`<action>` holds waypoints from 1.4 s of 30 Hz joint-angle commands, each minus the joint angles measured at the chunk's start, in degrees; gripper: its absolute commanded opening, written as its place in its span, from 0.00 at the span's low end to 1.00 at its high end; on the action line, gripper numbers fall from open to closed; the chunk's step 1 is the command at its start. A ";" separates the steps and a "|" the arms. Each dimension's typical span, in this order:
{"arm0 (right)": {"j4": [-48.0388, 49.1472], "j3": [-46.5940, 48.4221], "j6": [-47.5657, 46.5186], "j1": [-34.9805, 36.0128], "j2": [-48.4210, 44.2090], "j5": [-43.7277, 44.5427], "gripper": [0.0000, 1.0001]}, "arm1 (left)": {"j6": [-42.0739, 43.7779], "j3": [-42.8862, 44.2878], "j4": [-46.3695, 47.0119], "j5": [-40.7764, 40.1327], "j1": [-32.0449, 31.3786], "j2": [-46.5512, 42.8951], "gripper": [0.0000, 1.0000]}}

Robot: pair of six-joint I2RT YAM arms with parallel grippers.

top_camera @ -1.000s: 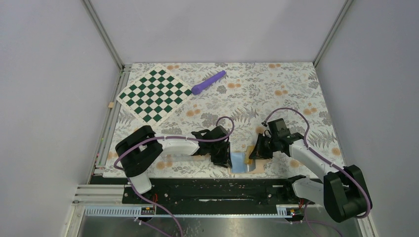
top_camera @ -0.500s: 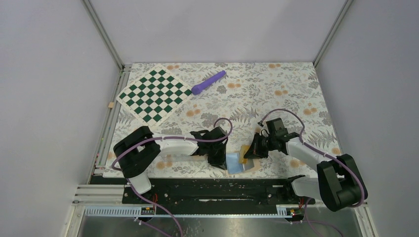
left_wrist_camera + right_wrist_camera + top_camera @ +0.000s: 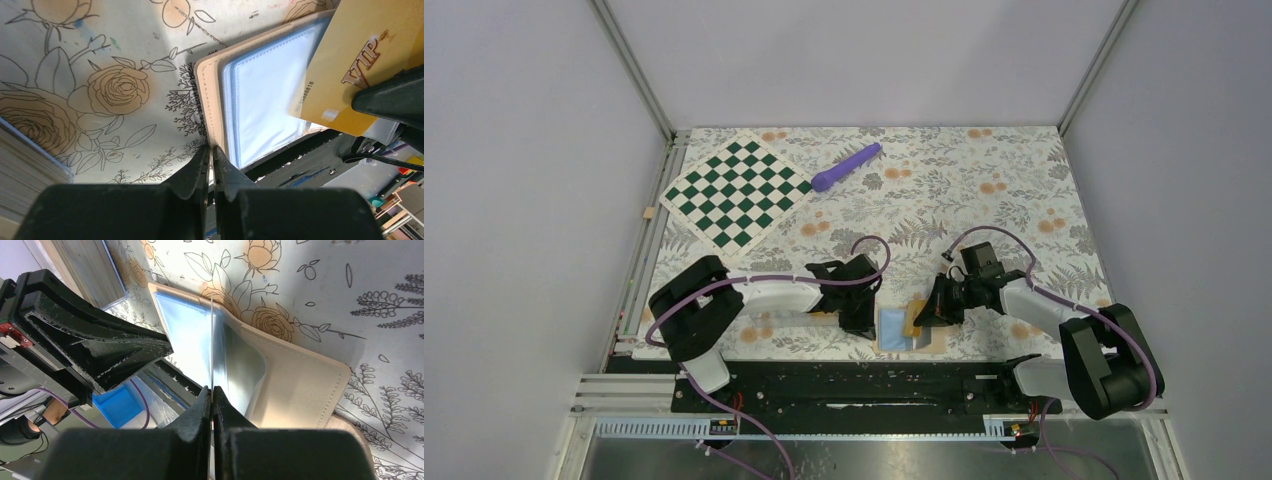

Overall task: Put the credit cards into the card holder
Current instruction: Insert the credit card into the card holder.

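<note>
The card holder [image 3: 929, 342] lies open near the table's front edge, tan outside with light blue pockets [image 3: 892, 327] inside. My left gripper [image 3: 865, 322] is shut on its left tan edge; the left wrist view shows the jaws [image 3: 210, 148] pinching that edge [image 3: 206, 95]. My right gripper [image 3: 930, 311] is shut on an orange-yellow credit card [image 3: 914, 318], marked VIP [image 3: 357, 65], and holds it over the blue pockets. In the right wrist view the card [image 3: 212, 335] stands edge-on between the jaws [image 3: 211, 389], its far edge down among the pockets [image 3: 182, 335].
A green-and-white chessboard mat [image 3: 736, 193] lies at the back left, with a purple stick [image 3: 845, 166] beside it. A flat layered block [image 3: 27, 160] sits left of the wallet, under my left arm. A black rail [image 3: 854, 385] runs just past the table's front edge.
The wallet and both grippers have shifted a little left. My right gripper has carried the card a little left, still over the wallet.
</note>
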 commanded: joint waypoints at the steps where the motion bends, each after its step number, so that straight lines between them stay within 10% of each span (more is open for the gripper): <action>1: -0.22 0.31 -1.08 0.38 -0.38 -1.37 0.00 | 2.12 0.70 -3.54 -5.03 0.63 0.01 0.07; 42: -2.72 0.30 -4.21 0.46 8.20 -9.20 0.00 | 2.83 1.16 -1.51 -1.38 0.44 2.33 0.00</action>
